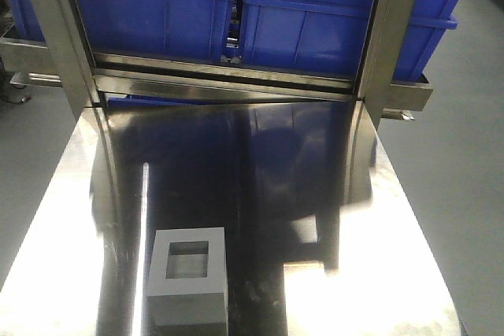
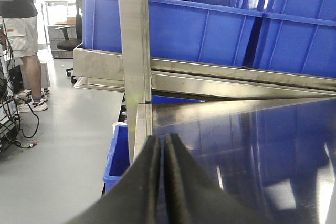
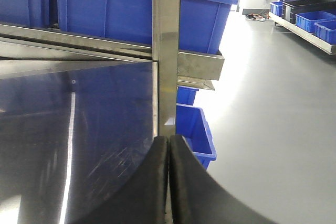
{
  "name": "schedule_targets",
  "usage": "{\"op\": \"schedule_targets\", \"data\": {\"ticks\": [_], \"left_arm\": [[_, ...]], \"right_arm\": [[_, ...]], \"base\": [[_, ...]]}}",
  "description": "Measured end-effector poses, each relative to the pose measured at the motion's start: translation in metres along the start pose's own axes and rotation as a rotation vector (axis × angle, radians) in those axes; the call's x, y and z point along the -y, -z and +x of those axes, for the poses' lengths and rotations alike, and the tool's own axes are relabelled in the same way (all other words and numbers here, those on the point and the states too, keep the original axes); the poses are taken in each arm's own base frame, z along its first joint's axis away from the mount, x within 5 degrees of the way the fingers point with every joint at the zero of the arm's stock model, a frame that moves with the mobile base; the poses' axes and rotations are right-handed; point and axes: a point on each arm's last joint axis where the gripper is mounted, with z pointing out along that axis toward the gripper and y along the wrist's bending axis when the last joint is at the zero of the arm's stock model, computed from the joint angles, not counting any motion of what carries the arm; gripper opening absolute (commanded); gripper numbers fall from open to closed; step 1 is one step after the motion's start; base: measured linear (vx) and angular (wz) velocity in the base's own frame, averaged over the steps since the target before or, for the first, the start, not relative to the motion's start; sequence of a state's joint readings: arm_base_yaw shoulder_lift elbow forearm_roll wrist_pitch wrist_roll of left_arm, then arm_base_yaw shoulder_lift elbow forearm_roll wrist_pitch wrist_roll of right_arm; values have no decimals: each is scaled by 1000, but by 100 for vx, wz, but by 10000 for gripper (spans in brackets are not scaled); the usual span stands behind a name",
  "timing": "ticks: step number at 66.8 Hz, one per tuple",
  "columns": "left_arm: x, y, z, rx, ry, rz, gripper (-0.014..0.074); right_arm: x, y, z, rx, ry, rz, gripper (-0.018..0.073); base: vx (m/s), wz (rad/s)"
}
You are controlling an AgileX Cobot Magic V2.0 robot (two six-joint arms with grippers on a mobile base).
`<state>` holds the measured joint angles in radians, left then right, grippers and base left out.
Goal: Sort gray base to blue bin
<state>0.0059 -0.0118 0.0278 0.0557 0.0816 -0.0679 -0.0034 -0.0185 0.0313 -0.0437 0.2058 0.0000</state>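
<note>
Gray base (image 1: 187,277), rigid, matte, probably hefty; grip across outer walls; left gripper (image 2: 163,139) and right gripper (image 3: 169,140) clenched empty.

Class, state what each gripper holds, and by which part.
Nothing. The left gripper and right gripper are shut empty; the gray base sits on the table.

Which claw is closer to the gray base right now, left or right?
Probably left. The gray base sits left of centre on the steel table; the left claw is raised out to the left, the right claw out to the right. Neither wrist view shows the base.
</note>
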Motion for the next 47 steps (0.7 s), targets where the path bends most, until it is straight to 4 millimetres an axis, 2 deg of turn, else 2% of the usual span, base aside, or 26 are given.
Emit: {"op": "schedule_targets", "data": {"ticks": [36, 47], "left_arm": [[0, 0, 0, 0, 0, 0, -7], [0, 3, -21, 59, 35, 5, -7]], "right_arm": [[0, 0, 0, 0, 0, 0, -5], [0, 0, 0, 0, 0, 0, -5]], "base": [[0, 0], [0, 0]]}}
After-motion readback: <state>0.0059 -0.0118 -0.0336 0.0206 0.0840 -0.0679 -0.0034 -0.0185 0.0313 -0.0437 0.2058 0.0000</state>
